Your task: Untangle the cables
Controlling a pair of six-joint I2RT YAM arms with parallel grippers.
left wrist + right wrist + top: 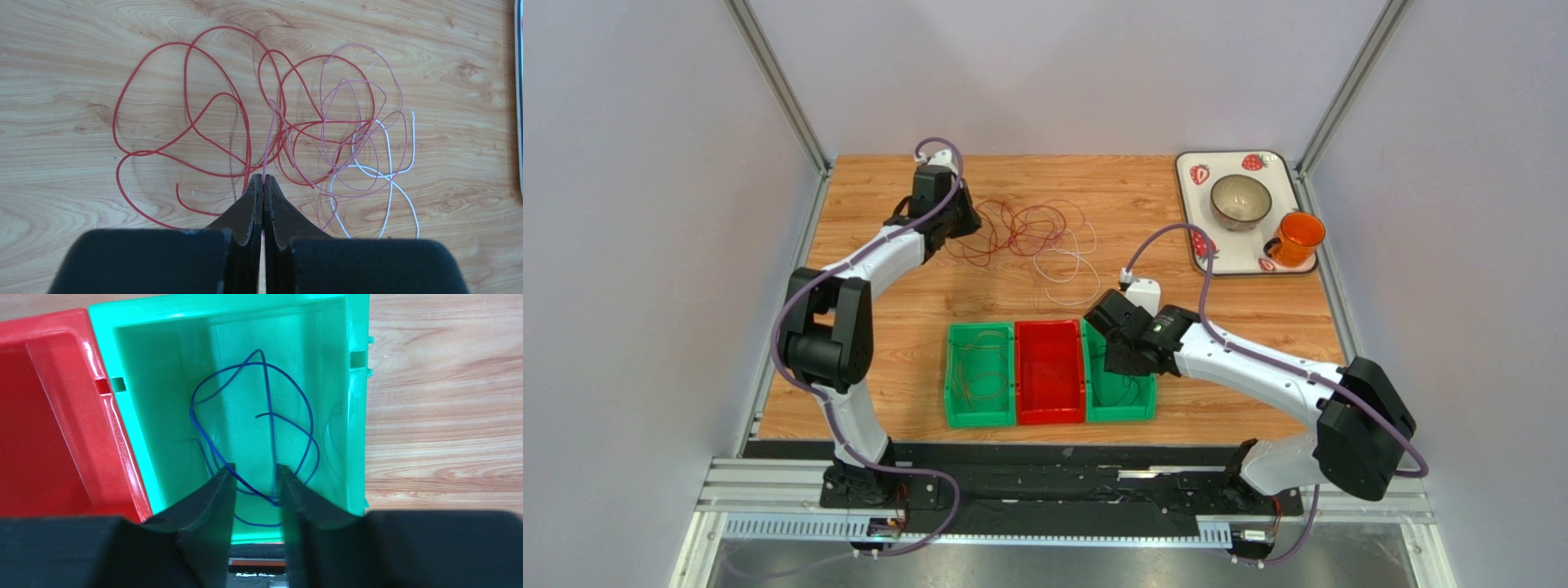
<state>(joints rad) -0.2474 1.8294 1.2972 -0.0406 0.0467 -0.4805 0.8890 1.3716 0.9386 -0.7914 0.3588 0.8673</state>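
Note:
A tangle of thin cables (1026, 233) lies on the wooden table at the back: red loops (114, 119), pink loops and a white cable (413, 141). My left gripper (263, 179) is at the tangle's near edge, shut on a pink strand (268, 144) that runs up from its tips; it is at the tangle's left in the top view (962, 227). My right gripper (256, 474) is open and empty over the right green bin (359, 416), where a blue cable (310, 419) lies coiled. In the top view it (1114, 337) is above that bin (1124, 395).
Three bins stand in a row at the front: a left green bin (979, 374) with a thin brownish cable inside, a red bin (1051, 371) and the right green bin. A white tray (1247, 208) with a bowl and an orange cup (1296, 239) sits back right.

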